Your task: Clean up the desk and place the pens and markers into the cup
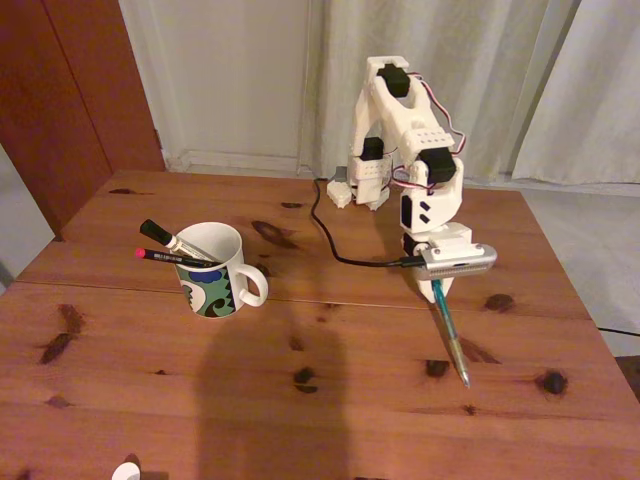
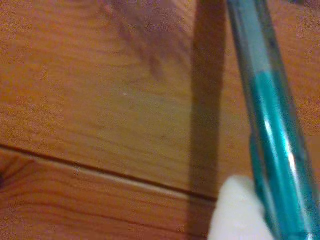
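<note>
Bare desk (image 1: 330,400) between cup (image 1: 215,270) and teal-green pen (image 1: 450,335); cable (image 1: 330,235) behind.

Reddish-brown knotty pine desk (image 1: 330,400) with a seam across it, white patterned cup (image 1: 213,272) standing left of centre, white arm base (image 1: 368,180) at the far edge, black cable (image 1: 330,235) trailing from it, teal pen (image 1: 450,335) tip touching the wood at right.
</note>
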You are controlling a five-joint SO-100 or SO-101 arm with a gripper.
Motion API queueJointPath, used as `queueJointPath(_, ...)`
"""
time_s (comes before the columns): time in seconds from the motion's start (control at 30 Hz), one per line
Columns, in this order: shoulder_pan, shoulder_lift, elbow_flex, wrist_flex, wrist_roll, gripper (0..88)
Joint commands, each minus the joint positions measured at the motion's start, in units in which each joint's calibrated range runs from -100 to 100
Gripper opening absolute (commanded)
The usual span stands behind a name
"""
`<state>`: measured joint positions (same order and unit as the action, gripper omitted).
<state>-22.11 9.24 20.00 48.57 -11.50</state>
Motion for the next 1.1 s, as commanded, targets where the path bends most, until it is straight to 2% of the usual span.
queueJointPath(0.0, 0.76, -3.98, -1.51, -0.78, 0.66, 0.8)
queueJointPath(0.17, 0.52, -3.65, -0.61, -0.78, 0.19, 2.5)
queueJointPath(0.3, 0.04, -3.73, 2.81, -0.87, 0.13, 13.3)
queueJointPath(0.37, -0.61, -3.65, 2.90, -0.87, -0.28, 15.9)
queueJointPath(0.67, -3.66, 2.89, 2.72, -10.85, -1.91, 15.9)
queueJointPath(1.07, -1.73, 5.78, -1.79, -11.71, -1.54, 15.9)
